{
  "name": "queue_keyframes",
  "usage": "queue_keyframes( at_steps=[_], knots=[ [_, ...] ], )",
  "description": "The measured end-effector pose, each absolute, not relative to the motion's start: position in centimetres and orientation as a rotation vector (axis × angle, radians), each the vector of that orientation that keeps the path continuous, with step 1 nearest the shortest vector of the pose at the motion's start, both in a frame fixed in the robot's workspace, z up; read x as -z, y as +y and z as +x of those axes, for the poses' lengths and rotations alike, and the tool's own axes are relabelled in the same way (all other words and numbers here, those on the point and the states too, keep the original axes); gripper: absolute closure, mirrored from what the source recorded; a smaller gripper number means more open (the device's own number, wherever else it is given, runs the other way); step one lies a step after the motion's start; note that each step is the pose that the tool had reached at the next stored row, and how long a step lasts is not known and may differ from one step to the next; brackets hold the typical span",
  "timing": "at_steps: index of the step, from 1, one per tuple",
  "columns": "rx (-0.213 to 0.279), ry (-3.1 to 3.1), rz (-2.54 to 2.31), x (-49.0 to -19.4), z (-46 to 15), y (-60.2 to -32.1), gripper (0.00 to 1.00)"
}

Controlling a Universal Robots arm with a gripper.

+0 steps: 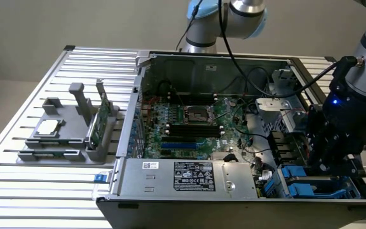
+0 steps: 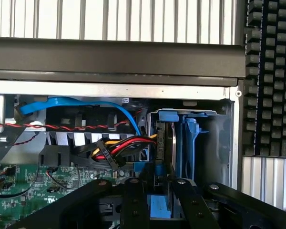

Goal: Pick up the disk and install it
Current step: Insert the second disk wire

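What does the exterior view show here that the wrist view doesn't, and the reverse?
Exterior only: the grey parts stand holding a green card on the slatted table, the labelled power supply box, and the black memory slots.
Wrist only: the red-and-black twisted wire and a light blue cable.
Both: the pincer at the disk in the blue bay.

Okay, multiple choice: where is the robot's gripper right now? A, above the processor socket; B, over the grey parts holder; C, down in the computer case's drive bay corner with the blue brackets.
C: the gripper sits low in the open computer case, beside the blue carrier bracket.
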State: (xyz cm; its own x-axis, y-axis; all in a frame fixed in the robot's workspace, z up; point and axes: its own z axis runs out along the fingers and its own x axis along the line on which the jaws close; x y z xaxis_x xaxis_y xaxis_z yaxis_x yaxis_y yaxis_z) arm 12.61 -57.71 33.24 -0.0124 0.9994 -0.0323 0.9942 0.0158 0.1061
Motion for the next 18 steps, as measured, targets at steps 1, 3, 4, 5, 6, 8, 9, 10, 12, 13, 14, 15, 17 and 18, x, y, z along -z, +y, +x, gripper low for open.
queue_keyframes(
  at_steps=[1,3,4,5,6,8,9,10,12,13,14,15,17,18],
  knots=[
    [-0.080,2.167,2.136,-33.3,12.6,-57.7,0.75],
    [-0.081,2.167,2.136,-33.6,12.6,-57.7,0.75],
    [-0.081,2.167,2.136,-33.8,12.6,-57.7,0.75],
    [-0.080,2.167,2.136,-34.0,12.6,-57.7,0.75],
    [-0.081,2.167,2.136,-34.2,12.6,-57.7,0.75],
    [-0.082,2.167,2.137,-34.4,12.4,-57.8,0.75],
    [-0.085,2.168,2.138,-34.4,12.2,-57.8,0.75],
    [-0.089,2.170,2.140,-34.4,11.9,-57.9,0.75],
    [-0.095,2.172,2.143,-34.5,11.3,-57.9,0.75],
    [-0.097,2.173,2.144,-34.5,11.1,-57.9,0.75],
    [-0.099,2.174,2.145,-34.6,11.0,-57.9,0.75],
    [-0.100,2.174,2.145,-34.7,10.9,-57.9,0.75],
    [-0.101,2.174,2.146,-34.9,10.8,-57.9,0.75],
    [-0.101,2.174,2.146,-35.0,10.7,-57.9,0.75]
  ],
)
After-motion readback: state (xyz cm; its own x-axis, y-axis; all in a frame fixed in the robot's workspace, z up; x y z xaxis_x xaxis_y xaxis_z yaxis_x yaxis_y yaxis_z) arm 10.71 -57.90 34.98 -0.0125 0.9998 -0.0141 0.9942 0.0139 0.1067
